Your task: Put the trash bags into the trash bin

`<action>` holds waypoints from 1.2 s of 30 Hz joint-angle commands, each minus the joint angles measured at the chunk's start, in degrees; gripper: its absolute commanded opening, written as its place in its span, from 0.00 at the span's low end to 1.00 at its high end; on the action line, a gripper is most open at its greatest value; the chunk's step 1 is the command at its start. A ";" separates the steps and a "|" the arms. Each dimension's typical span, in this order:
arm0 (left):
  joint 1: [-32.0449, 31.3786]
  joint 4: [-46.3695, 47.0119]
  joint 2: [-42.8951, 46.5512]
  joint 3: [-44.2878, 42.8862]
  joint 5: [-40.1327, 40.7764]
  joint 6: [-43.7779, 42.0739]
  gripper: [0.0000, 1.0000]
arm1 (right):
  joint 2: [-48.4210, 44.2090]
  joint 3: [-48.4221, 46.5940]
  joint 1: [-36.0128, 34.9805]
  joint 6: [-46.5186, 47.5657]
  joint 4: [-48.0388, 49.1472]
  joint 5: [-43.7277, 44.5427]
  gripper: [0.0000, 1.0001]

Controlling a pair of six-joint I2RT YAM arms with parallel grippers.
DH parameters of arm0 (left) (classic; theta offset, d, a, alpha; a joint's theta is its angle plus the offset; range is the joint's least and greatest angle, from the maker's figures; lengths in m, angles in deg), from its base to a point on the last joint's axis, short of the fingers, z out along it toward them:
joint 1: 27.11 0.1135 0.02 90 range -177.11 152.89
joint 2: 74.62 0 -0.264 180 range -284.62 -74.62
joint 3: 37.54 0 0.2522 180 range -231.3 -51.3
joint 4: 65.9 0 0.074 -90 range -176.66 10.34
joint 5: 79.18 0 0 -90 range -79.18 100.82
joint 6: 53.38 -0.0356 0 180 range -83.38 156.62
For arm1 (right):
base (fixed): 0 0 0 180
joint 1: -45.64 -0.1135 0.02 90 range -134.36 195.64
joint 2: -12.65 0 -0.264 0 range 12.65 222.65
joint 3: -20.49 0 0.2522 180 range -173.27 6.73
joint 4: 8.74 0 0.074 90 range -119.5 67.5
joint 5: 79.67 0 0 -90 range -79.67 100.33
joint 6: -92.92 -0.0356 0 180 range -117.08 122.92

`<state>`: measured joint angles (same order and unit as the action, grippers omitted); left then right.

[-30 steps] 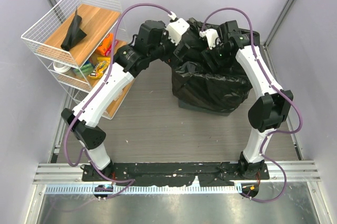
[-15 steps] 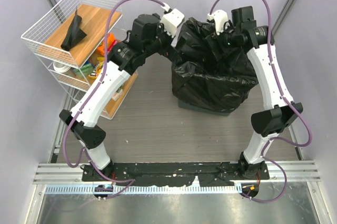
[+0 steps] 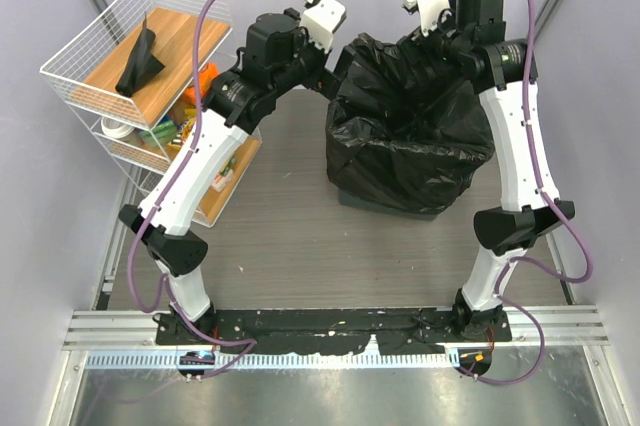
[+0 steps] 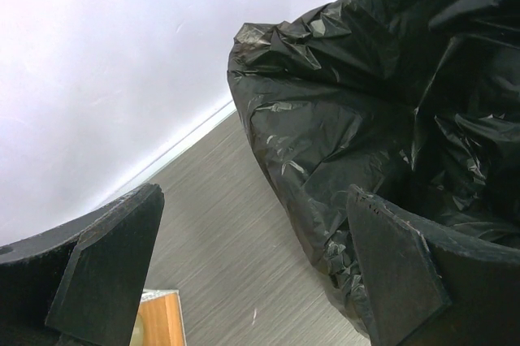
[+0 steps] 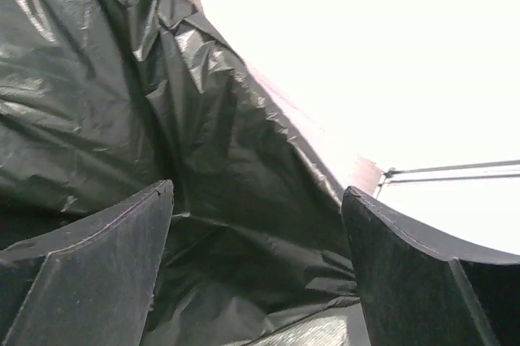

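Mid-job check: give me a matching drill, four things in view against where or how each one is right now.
1 large crinkled black plastic sack
2 folded black plastic bag
3 colourful snack packets
4 left gripper

A open, holding nothing
B lower shelf of white wire rack
C standing on the grey floor
D rack's top wooden shelf

Pairs: 1-C, 2-D, 3-B, 4-A.

Two arms in glossy white shells here, left arm (image 3: 205,156) and right arm (image 3: 518,136), each broken up by chunky black joint housings. A purple cable (image 3: 215,16) runs along each one to a white camera block (image 3: 322,14) at the wrist. Up close, the fingers (image 4: 106,269) are matte black, wedge-shaped slabs.
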<state>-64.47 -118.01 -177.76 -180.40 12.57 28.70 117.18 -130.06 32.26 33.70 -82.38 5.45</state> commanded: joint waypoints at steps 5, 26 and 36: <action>0.98 1.26 1.09 0.34 0.00 -1.39 1.00 | 5.77 -3.31 0.20 7.97 3.80 3.92 0.89; 2.73 2.75 2.23 2.89 2.72 -3.85 1.00 | 12.63 -5.94 4.86 16.15 -4.01 -11.71 0.54; 4.67 2.13 0.83 -0.89 -0.34 -3.33 1.00 | 12.10 -4.28 4.25 22.12 -10.51 -21.21 0.36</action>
<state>-60.67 -118.10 -177.65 -178.04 14.24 25.64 129.07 -135.31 38.00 54.07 -84.36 -7.25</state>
